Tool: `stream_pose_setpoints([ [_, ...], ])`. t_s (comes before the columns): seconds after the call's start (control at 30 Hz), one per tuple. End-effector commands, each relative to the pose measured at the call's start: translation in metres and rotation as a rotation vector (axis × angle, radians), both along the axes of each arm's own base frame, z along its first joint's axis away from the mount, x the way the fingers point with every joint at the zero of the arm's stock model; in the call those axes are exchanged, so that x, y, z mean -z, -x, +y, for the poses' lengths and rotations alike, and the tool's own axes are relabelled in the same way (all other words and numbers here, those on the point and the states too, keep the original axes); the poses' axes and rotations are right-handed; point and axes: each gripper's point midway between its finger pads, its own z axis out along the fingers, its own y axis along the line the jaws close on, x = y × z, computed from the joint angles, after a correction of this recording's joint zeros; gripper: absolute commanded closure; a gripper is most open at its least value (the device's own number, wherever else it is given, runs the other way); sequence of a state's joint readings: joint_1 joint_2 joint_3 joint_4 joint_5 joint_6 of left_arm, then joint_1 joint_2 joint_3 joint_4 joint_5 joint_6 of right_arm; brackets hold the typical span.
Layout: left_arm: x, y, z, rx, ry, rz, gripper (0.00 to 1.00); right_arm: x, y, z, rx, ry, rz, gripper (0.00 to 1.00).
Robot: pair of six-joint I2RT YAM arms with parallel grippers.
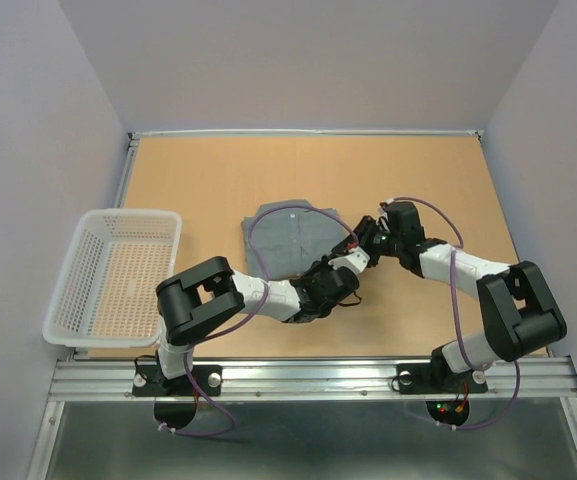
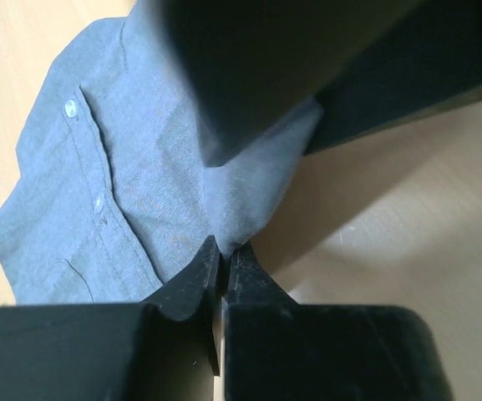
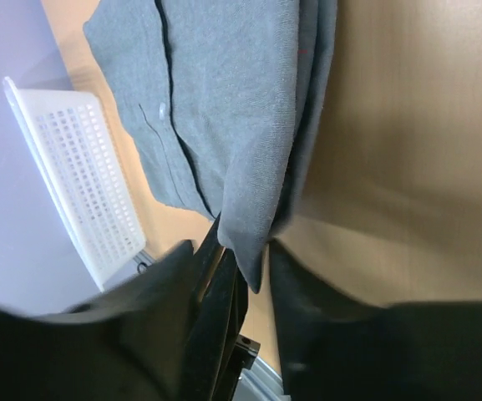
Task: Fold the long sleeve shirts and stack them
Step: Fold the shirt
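Grey button-up shirt (image 1: 288,240) lies folded into a compact bundle on the wooden desk (image 1: 218,170), about mid-desk, well apart from the white mesh basket (image 1: 128,214) at the desk's left edge.

Orientation: the collar (image 1: 296,208) end appears to point toward the far edge. The placket (image 3: 174,125) with its small pale buttons (image 2: 71,106) runs roughly far-to-near, slightly tilted. The bundle's outline is close to square, a little broader left-to-right from the top view, so the long axis is not clear-cut.

Left fingers (image 2: 215,280): pressed together, tips pinching a corner of the shirt's right-hand edge. The cloth tapers to a point right at the tips.

Right fingers (image 3: 228,280): opening around a thick fold of the same right-hand edge, further from the arm bases. The cloth sits between the two fingers, and in the left wrist view it rises off the desk into them.

From above, both sets of fingers meet close beside each other at the bundle's right side. The left arm reaches across in front of the bundle, and the right arm comes in from the right.
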State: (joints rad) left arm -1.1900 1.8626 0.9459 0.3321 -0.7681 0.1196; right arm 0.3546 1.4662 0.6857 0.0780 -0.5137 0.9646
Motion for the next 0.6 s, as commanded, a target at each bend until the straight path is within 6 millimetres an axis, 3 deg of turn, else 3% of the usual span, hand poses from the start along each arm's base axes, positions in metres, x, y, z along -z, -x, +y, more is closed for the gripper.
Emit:
stream_pose_setpoints([
  [0.0,-0.017,-0.003,0.005,-0.066,0.086,-0.017,1.00,-0.032,-0.016,0.003,0.026,-0.020,-0.089,0.42],
  [0.03,-0.015,0.000,0.008,-0.074,0.098,-0.007,1.00,-0.032,-0.020,0.000,0.047,-0.008,-0.088,0.33],
  [0.13,-0.020,0.003,0.013,-0.074,0.119,0.002,1.00,-0.032,-0.030,-0.007,0.085,0.008,-0.086,0.22],
  [0.37,-0.018,0.012,0.018,-0.091,0.171,0.044,1.00,-0.026,-0.052,-0.026,0.164,0.055,-0.071,0.12],
  [0.5,-0.023,0.015,0.021,-0.092,0.202,0.052,1.00,-0.011,-0.057,-0.017,0.092,0.060,-0.049,0.09],
  [0.57,-0.027,0.016,0.022,-0.092,0.215,0.053,1.00,0.008,-0.054,-0.011,0.051,0.047,0.012,0.09],
])
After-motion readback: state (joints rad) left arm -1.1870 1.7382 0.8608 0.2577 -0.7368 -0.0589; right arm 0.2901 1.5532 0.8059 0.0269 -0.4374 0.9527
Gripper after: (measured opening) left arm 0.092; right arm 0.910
